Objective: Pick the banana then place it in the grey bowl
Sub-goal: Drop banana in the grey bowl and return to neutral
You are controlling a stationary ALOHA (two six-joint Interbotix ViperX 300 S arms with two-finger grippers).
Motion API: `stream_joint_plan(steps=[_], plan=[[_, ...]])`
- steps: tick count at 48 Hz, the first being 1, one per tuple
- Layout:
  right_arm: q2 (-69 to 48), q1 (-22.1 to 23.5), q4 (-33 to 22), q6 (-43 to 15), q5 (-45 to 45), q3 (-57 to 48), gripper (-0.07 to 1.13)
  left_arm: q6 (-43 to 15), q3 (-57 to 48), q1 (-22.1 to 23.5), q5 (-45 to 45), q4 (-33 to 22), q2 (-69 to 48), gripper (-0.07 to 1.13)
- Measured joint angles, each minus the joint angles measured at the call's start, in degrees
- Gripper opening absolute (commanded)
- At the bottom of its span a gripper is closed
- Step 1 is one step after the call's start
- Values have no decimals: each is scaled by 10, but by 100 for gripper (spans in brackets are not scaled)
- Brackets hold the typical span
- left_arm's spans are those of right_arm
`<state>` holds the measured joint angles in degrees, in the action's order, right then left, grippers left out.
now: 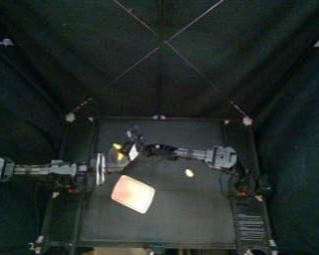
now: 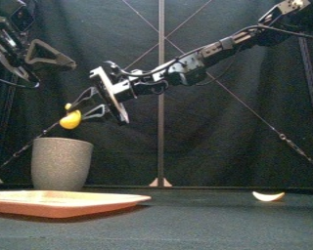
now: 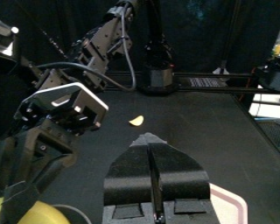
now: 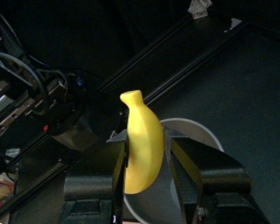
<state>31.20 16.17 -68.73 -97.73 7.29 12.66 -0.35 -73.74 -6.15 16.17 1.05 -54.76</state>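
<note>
Right end effector (image 4: pixel 150 157) hides half the banana (image 4: pixel 143 131) above grey bowl (image 4: pixel 206 133).

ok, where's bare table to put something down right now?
Free: front right, between the pink tray and the right edge, nearer than the small yellow toy. Also back right, behind the right arm. Crowded: left middle, where the right gripper holds the banana above the grey cup, tray just in front.

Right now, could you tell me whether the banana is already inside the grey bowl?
No, the right gripper holds the banana above the grey bowl.
</note>
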Motion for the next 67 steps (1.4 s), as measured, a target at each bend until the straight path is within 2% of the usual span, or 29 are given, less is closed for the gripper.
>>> stream_joint_plan(steps=[6,11,20,28,42,52,67], plan=[[4,3,-4,1,4,3,88,0,0,0,0,0,0,-1],[4,3,-5,1,5,-6,95,0,2,0,1,0,0,-1],[-5,4,-14,14,8,-38,95,0,4,-1,1,0,0,-1],[-61,5,-17,32,9,-98,95,1,4,0,1,0,-1,-1],[-234,6,-21,69,16,-294,95,0,4,-1,-1,0,-1,-1],[-355,0,-40,122,24,-417,95,0,4,-2,-3,0,0,-1],[-519,-8,-7,138,23,-553,95,4,-11,-4,-8,-7,0,-1]])
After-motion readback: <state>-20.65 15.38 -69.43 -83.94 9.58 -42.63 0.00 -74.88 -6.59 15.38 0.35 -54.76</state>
